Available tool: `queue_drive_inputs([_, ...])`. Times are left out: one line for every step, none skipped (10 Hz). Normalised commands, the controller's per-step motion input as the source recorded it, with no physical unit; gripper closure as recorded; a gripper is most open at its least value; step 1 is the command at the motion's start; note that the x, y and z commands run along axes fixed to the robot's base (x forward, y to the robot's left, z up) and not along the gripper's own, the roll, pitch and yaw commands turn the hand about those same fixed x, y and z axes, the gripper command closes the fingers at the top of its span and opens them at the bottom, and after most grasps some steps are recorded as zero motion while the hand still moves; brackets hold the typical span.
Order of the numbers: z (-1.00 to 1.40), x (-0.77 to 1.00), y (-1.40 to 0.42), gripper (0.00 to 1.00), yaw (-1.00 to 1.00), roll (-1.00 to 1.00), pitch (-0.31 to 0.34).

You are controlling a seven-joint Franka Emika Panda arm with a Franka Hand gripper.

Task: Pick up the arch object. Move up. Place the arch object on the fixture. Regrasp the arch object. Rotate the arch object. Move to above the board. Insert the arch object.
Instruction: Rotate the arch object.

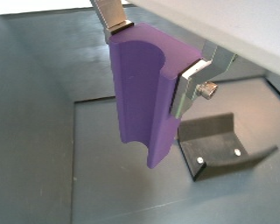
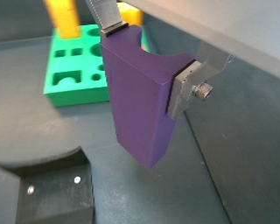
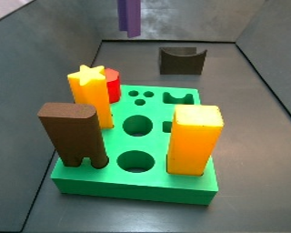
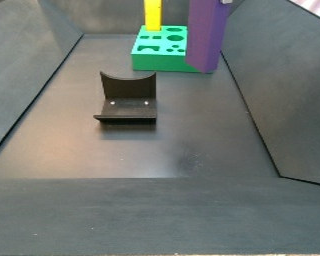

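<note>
The arch object [image 1: 145, 96] is a long purple block with a notch along one side. It hangs upright in the air, and my gripper [image 1: 154, 54] is shut on its upper end, one silver finger [image 1: 191, 85] on each side. Both wrist views show this grasp, with the gripper [image 2: 147, 57] around the arch object [image 2: 140, 109]. The fixture [image 1: 219, 144], a small dark scooped block, stands on the floor below and to one side. In a side view the arch object [image 3: 130, 16] hangs high, apart from the fixture [image 3: 181, 60] and beyond the green board [image 3: 135, 182].
The board carries a tall dark brown block [image 3: 73, 136], an orange-yellow square block [image 3: 195, 138], a yellow star peg [image 3: 90, 91] and a red peg [image 3: 110, 87]. Several holes are open. Sloping dark walls [image 4: 29, 90] close in the floor.
</note>
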Motion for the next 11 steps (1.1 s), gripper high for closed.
queue_drive_inputs([0.02, -0.06, 0.03, 1.00, -1.00, -0.03, 0.016])
queue_drive_inputs([0.02, -0.05, 0.02, 1.00, -1.00, -0.03, 0.017])
queue_drive_inputs([0.02, -0.04, 0.02, 1.00, -1.00, -0.03, 0.017])
queue_drive_inputs([0.02, -0.04, 0.02, 1.00, -1.00, -0.03, 0.018])
queue_drive_inputs([0.02, -0.04, 0.02, 1.00, -1.00, -0.04, 0.019])
queue_drive_inputs([0.02, -0.03, 0.02, 1.00, -1.00, -0.04, 0.020])
queue_drive_inputs([0.02, -0.03, 0.02, 1.00, -1.00, -0.04, 0.021])
queue_drive_inputs([0.02, -0.03, 0.02, 1.00, -1.00, -0.04, 0.023])
queue_drive_inputs([0.02, -0.03, 0.02, 1.00, -1.00, -0.05, 0.024])
queue_drive_inputs([0.02, -0.03, 0.02, 1.00, -1.00, -0.05, 0.027])
queue_drive_inputs([0.02, -0.03, 0.02, 1.00, -1.00, -0.06, 0.029])
